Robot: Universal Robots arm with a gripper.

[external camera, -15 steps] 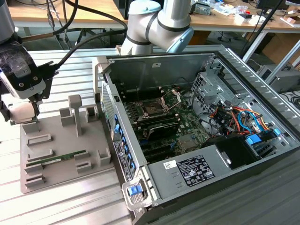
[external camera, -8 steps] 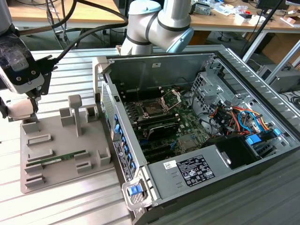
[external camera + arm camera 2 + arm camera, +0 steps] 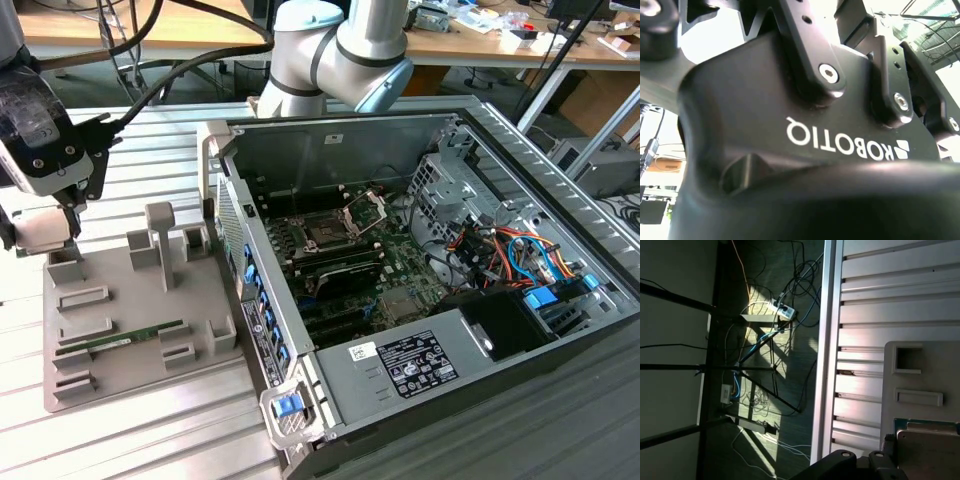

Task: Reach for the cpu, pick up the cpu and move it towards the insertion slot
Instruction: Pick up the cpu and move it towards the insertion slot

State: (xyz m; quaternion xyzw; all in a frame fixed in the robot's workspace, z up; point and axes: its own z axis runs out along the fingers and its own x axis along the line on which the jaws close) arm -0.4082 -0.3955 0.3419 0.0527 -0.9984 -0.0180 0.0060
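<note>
Pincer (image 3: 70, 222) pictured right at cpu (image 3: 40, 233) above gray tray (image 3: 130, 350), exterior view's left; cpu is gripped. Slot (image 3: 325, 235) seen well apart, inside pc case (image 3: 400, 135).

Pale silver-cream cpu (image 3: 929, 452), dark insertion slot (image 3: 325, 236) with silver frame, green circuit board (image 3: 372, 285), beige-grey tray (image 3: 125, 300).

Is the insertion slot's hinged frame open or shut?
Open: the silver frame stands tilted up behind the insertion slot, its dark square uncovered.
</note>
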